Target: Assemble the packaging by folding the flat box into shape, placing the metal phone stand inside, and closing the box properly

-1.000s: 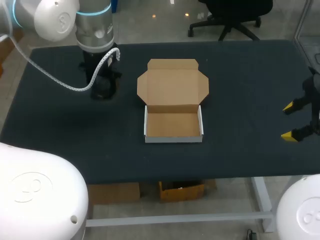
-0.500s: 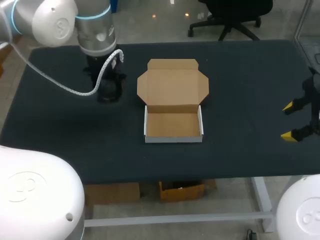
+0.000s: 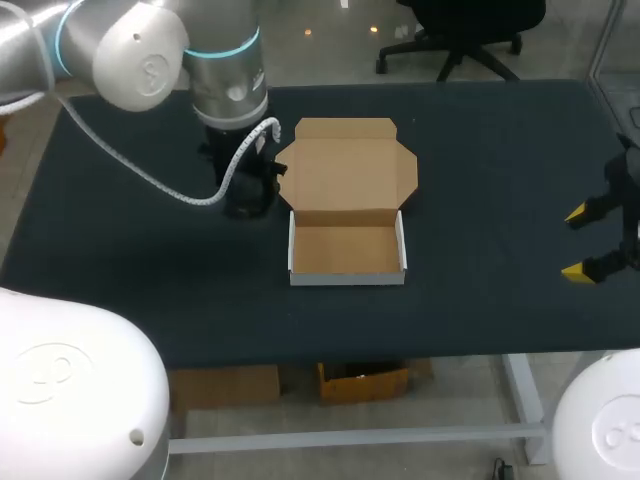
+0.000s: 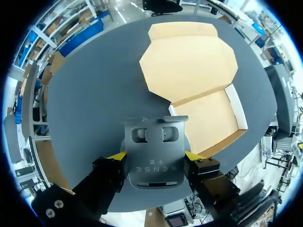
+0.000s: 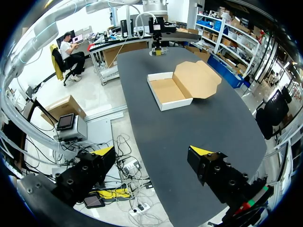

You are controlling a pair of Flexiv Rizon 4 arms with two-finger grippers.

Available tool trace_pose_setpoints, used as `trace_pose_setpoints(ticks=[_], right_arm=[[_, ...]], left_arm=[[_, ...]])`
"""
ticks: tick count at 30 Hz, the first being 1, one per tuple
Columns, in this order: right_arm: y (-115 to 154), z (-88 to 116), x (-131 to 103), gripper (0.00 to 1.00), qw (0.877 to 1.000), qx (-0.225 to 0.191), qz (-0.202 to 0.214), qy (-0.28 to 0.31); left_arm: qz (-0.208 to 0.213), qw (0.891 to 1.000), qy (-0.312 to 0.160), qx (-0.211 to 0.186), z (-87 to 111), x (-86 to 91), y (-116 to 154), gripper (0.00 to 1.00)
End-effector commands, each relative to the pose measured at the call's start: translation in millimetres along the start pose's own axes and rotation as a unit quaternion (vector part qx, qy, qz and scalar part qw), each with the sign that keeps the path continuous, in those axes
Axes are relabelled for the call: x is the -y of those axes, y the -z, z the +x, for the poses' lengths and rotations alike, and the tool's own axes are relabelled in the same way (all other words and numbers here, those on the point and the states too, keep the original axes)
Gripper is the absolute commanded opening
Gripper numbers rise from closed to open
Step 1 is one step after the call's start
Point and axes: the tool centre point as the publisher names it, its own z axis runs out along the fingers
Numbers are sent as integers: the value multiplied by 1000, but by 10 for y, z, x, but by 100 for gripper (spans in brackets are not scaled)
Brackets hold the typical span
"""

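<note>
The phone stand (image 4: 154, 156) is clamped in the left jaws, just beside the lid (image 3: 345, 170) of the open box (image 3: 347, 277) on the bench (image 3: 480, 180); the right jaws are released, well apart. The stand should be centred over the tray (image 3: 346, 249) (not the lid) and lowered level before release.

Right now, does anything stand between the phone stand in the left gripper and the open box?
Nothing visible does. The left gripper holds the phone stand beside the box, which is empty, its lid folded back.
</note>
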Motion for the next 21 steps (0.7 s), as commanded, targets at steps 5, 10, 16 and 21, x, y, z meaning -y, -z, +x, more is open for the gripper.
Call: trace_pose_setpoints(ticks=[5, 10, 16, 21], right_arm=[[13, 6, 4, 100, 1000, -1, -1, 0], [13, 6, 4, 100, 1000, -1, -1, 0], [13, 6, 4, 100, 1000, -1, -1, 0], [13, 6, 4, 100, 1000, -1, -1, 0]], left_arm=[[-1, 1000, -16, 9, 247, 29, -53, 0], [-1, 1000, -24, 9, 348, 66, -91, 0], [-2, 1000, -29, 3, 446, 86, -109, 0], [-1, 999, -35, 0, 528, 96, -126, 0]])
